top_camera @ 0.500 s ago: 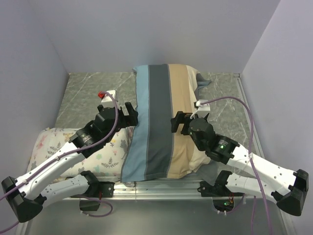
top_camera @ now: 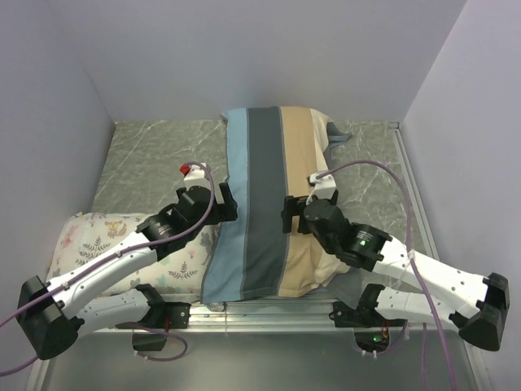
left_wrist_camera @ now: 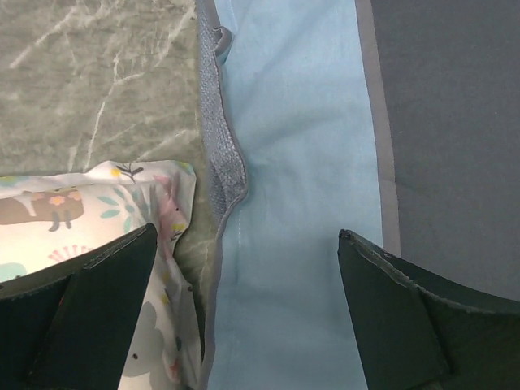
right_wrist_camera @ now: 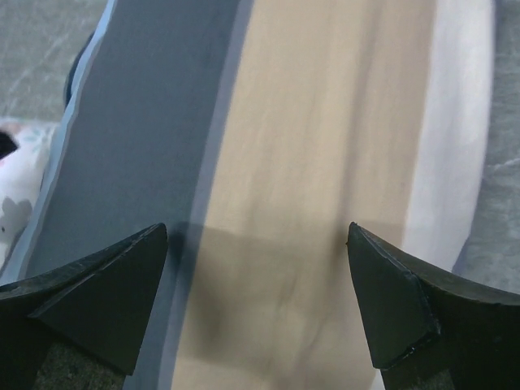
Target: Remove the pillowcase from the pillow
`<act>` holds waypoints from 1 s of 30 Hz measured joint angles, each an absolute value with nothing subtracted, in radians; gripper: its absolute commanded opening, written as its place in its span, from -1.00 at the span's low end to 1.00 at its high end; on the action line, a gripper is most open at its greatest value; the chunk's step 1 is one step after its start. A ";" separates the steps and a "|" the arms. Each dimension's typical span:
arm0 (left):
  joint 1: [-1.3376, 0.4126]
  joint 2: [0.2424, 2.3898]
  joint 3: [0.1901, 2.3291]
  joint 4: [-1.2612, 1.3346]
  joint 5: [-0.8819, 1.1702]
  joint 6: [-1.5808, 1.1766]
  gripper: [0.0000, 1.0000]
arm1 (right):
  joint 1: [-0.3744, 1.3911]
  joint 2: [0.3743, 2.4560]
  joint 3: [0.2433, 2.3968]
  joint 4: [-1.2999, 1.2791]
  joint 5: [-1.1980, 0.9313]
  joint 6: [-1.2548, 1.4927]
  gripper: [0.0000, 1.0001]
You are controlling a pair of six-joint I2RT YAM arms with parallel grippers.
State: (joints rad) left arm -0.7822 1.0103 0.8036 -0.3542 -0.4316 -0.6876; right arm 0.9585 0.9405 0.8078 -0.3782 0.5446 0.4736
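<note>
The pillowcase (top_camera: 259,204) lies striped side up along the counter (top_camera: 155,155), with both hands spread wide above it and gripping nothing; whether either one touches the cloth cannot be told.

The left hand (top_camera: 221,201) hangs over the cover's long edge; in its own camera the left hand (left_wrist_camera: 245,236) has the light-blue stripe of the pillowcase (left_wrist_camera: 301,203) directly beneath the gap, and a raised grey hem (left_wrist_camera: 223,162) runs ahead of it between the fingers; one finger (left_wrist_camera: 97,301) sits above the floral pillow (left_wrist_camera: 81,203), the other finger (left_wrist_camera: 406,317) above the line where light blue meets dark grey; a sliver of bare counter (left_wrist_camera: 81,81) lies ahead of that first finger. The floral pillow (top_camera: 98,236) crowds close against the cover on this hand's outer side, partly under its arm.

The right hand (top_camera: 291,216) hovers above the middle of the cover; seen from its wrist, the right hand (right_wrist_camera: 256,231) straddles the tan stripe of the pillowcase (right_wrist_camera: 325,122); beyond its outer finger the cover's cream stripe shows past the tan edge; the cover (top_camera: 330,265) also peeks out below this arm.

A purple cable (top_camera: 383,175) loops over the right arm; a grey flap (top_camera: 338,134) sticks out at the cover's far corner, ahead of the right hand.
</note>
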 measured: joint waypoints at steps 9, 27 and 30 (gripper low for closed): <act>-0.732 1.118 0.800 -0.270 -0.411 -0.701 0.99 | 1.187 1.172 1.011 -0.413 0.666 0.446 0.99; -0.499 1.295 0.883 -0.088 -0.218 -0.743 0.99 | 1.130 1.425 1.031 -0.413 0.726 0.479 -1.00; -0.463 1.341 0.921 -0.054 -0.175 -0.735 0.99 | 1.065 1.298 0.986 -0.421 0.678 0.482 -1.00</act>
State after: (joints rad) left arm -0.4633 1.3415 0.9207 -0.0540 -0.1753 -0.7345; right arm 1.0653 1.2980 0.9863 -0.4213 0.6777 0.4816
